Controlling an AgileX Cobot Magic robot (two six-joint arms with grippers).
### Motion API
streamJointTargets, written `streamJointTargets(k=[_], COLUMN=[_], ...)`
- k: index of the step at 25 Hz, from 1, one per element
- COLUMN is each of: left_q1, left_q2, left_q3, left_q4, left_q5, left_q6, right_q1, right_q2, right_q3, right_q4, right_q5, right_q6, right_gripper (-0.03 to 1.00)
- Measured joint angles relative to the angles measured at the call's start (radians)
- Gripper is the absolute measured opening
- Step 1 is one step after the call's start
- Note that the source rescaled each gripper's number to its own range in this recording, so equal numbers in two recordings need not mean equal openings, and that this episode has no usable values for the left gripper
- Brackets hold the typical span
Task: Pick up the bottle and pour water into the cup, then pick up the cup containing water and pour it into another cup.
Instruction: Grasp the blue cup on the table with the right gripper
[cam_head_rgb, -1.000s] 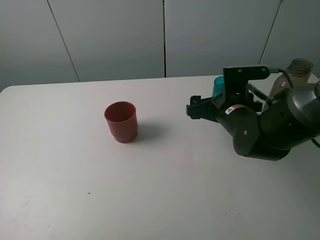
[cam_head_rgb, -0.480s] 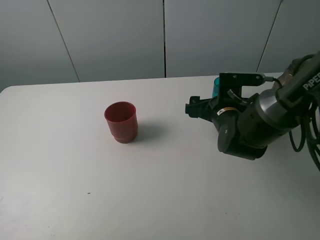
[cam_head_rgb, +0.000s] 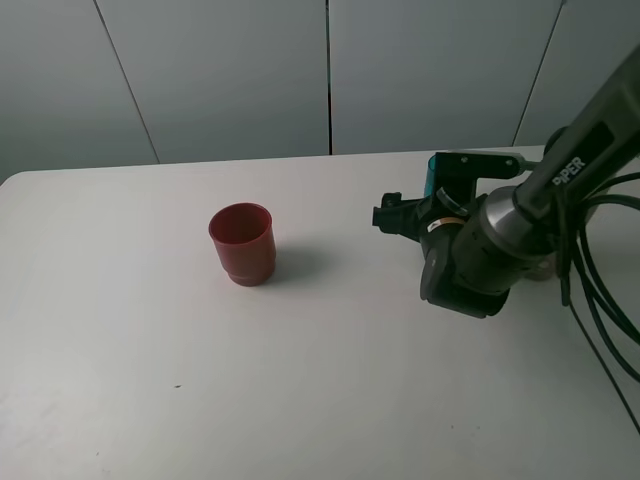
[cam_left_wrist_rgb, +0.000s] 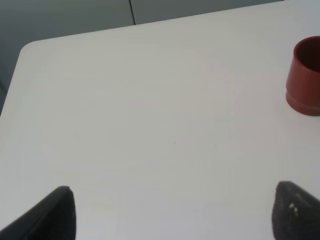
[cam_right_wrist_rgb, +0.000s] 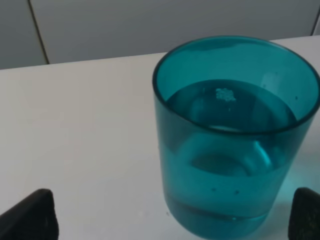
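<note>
Right end effector, spread wide and gripping nothing: its two dark fingertips stand to either side of the cup. One tip is well clear of the cup's wall and the other just beside it; contact with the nearer tip cannot be judged. The cup is a single translucent teal tumbler, upright on the white desk, toward the desk's far right side in the high view. It holds water to roughly two-thirds of its height, with one small cluster of bubbles on the surface. In the high view only the cup's upper rim and a strip of its left side show, behind the black wrist housing of the right arm, which reaches in from the right with a bundle of black cables trailing from it.

Another cup, one opaque dark red cup with a stepped narrower base, stands upright and well apart from the teal cup, left of the desk's centre. Whether it holds anything cannot be told.

Left end effector, likewise spread, with bare desk between its two fingertips; it holds nothing and is near neither cup. The red cup appears at the edge of its wrist view.

Count: two cups (one teal, one red), two end effectors, one desk. Grey wall panels close the scene behind the desk.
</note>
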Motion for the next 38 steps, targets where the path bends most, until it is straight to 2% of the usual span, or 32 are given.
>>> streamJointTargets(k=[13,38], left_q1=[0.0,0.0], left_q2=[0.0,0.0], left_q3=[0.0,0.0], left_q4=[0.0,0.0], left_q5=[0.0,0.0], left_q6=[0.0,0.0], right_q1=[-0.071,-0.096], right_q2=[0.03,0.126], right_q3=[-0.089,-0.212], right_q4=[0.035,0.061], right_q5=[0.045,0.061], right_q6=[-0.022,-0.097], right_gripper=[1.0,1.0])
